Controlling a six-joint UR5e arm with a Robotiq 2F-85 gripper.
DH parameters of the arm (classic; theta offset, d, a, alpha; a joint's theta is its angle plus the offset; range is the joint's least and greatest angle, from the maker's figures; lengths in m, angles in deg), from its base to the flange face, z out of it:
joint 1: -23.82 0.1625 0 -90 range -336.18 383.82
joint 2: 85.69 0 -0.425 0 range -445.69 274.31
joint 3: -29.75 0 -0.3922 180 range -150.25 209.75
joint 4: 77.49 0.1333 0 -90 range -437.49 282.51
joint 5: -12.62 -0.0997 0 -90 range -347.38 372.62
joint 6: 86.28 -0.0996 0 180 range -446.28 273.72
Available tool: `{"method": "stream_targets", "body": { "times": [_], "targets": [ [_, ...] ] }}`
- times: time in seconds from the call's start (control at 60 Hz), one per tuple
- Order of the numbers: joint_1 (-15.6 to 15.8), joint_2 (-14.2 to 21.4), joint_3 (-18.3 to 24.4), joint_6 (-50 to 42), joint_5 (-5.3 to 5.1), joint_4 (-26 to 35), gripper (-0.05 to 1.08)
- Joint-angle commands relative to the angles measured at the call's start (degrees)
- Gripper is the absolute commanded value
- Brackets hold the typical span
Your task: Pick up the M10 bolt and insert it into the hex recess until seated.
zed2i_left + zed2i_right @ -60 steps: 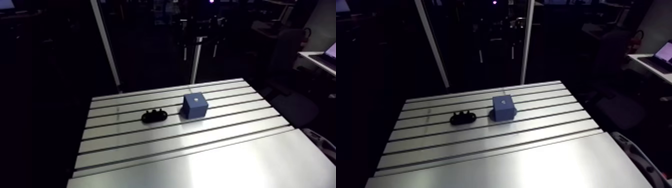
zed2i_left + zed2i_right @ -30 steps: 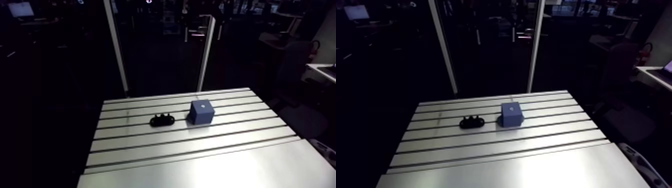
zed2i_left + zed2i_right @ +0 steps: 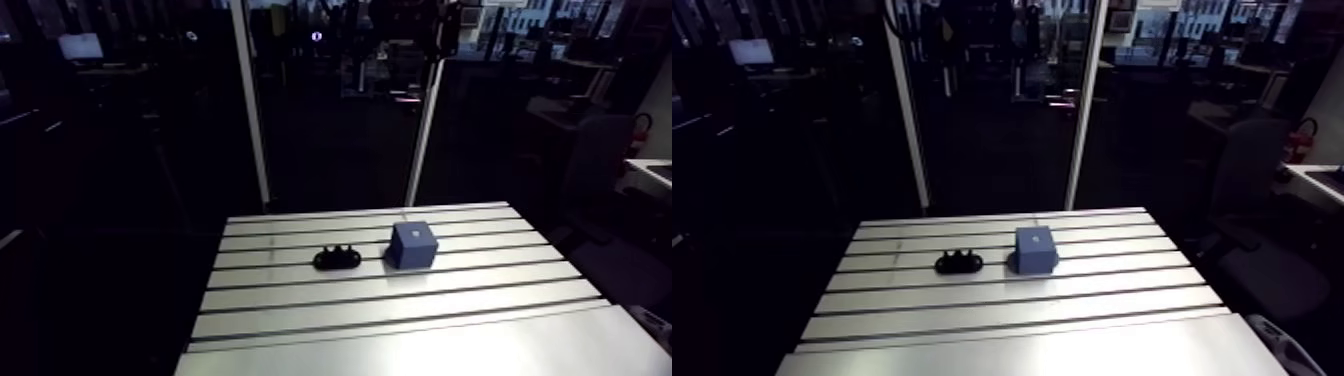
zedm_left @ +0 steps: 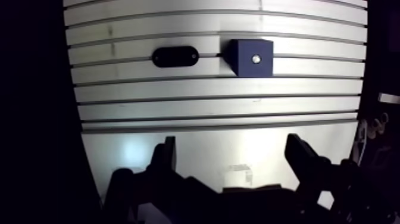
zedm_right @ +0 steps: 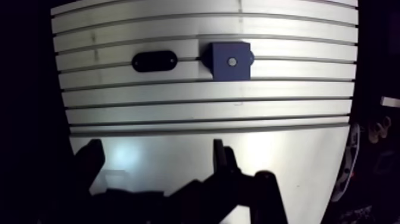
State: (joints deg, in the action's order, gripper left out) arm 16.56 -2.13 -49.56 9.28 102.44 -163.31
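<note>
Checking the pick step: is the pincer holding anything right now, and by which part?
Nothing. The pincer is open and empty, apart from the black part and the blue block.

Dim room, slotted aluminium table (image 3: 400,300)

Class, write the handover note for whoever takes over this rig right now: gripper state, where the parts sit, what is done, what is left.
Gripper: open and empty, above the plain part of the table, well short of the parts.
Things: the blue block and the black oval part sit side by side, apart, on the slotted area ahead of the gripper. The block has a small pale spot on top; I cannot tell whether that is the bolt or the recess.
Done: nothing grasped, no insertion visible.
Left: approach, pick up the bolt, seat it in the hex recess.
</note>
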Motion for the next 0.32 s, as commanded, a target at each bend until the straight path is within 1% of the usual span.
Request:
{"method": "stream_targets", "body": {
  "times": [0.017, 0.067, 0.317],
  "targets": [
    [0.06, 1.71, -1.93, -0.42, -0.42, -0.7, 0.01],
    [0.07, 1.73, -1.86, -0.18, -0.23, -0.7, 0.01],
    [-0.03, 1.13, -1.67, 0.02, -0.13, -0.79, 0.01]
  ]
}}
